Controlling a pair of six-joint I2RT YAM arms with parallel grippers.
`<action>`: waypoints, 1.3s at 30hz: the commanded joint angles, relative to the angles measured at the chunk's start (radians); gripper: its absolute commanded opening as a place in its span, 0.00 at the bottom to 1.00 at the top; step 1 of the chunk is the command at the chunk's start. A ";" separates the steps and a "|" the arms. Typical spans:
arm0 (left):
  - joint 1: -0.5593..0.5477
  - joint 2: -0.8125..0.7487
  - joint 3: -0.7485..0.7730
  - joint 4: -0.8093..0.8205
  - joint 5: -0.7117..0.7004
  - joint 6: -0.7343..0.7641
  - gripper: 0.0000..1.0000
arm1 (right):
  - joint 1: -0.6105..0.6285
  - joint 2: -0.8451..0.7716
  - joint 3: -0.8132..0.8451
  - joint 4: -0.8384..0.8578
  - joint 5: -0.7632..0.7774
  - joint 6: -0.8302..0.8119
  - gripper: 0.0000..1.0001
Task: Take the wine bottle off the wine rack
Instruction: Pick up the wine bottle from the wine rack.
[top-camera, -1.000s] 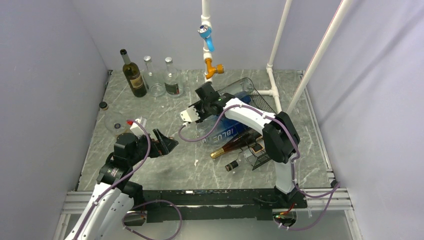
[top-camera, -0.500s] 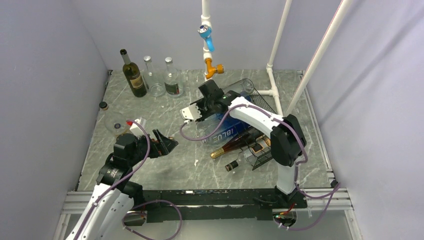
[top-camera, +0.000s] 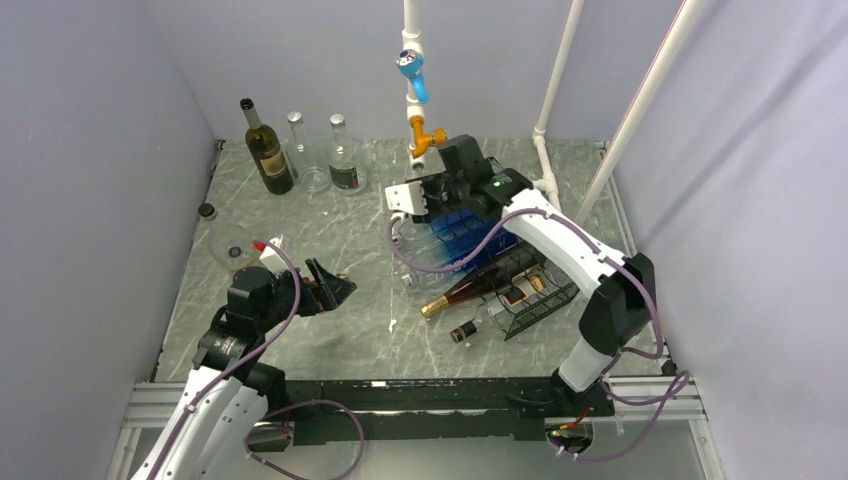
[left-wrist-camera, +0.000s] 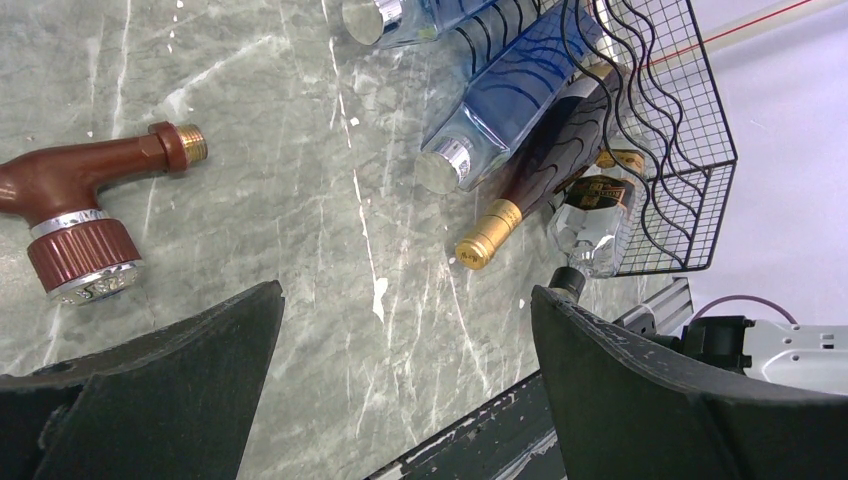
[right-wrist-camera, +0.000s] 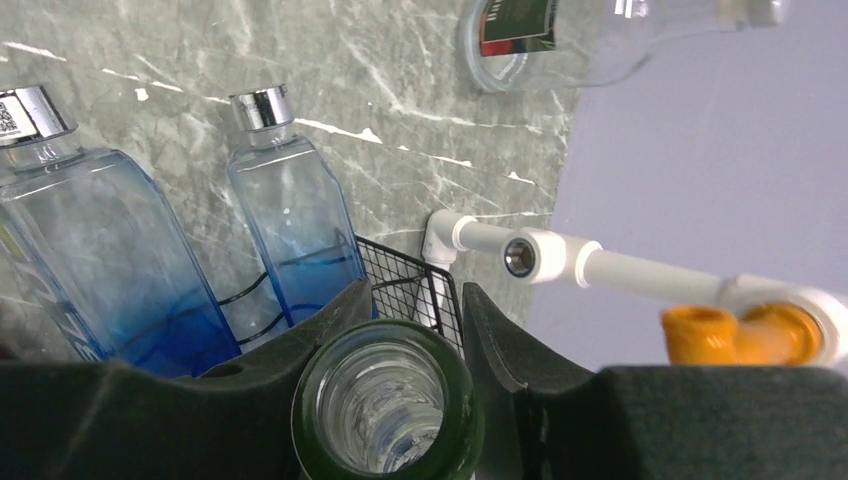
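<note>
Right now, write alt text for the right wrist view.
The right gripper is shut on a green-rimmed bottle, seen end-on at bottom centre. Behind it two blue bottles lie in the black wire rack on a marble table, with a white pipe to the right.

Left arm folded low near its base, left gripper (top-camera: 338, 285) spread wide, pointing right. Right arm stretched far forward, elbow out to the right, with the right gripper (top-camera: 432, 196) clamped on a green-rimmed bottle neck (right-wrist-camera: 385, 405).
</note>
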 joint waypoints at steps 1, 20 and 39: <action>-0.004 0.008 0.024 0.031 0.017 0.005 0.99 | -0.067 -0.090 0.032 -0.027 -0.158 0.128 0.00; -0.005 0.026 0.031 0.048 0.037 0.010 0.99 | -0.399 -0.160 0.069 0.122 -0.491 0.460 0.00; -0.005 0.014 0.032 0.073 0.052 0.024 0.99 | -0.474 -0.167 0.159 0.117 -0.616 0.601 0.00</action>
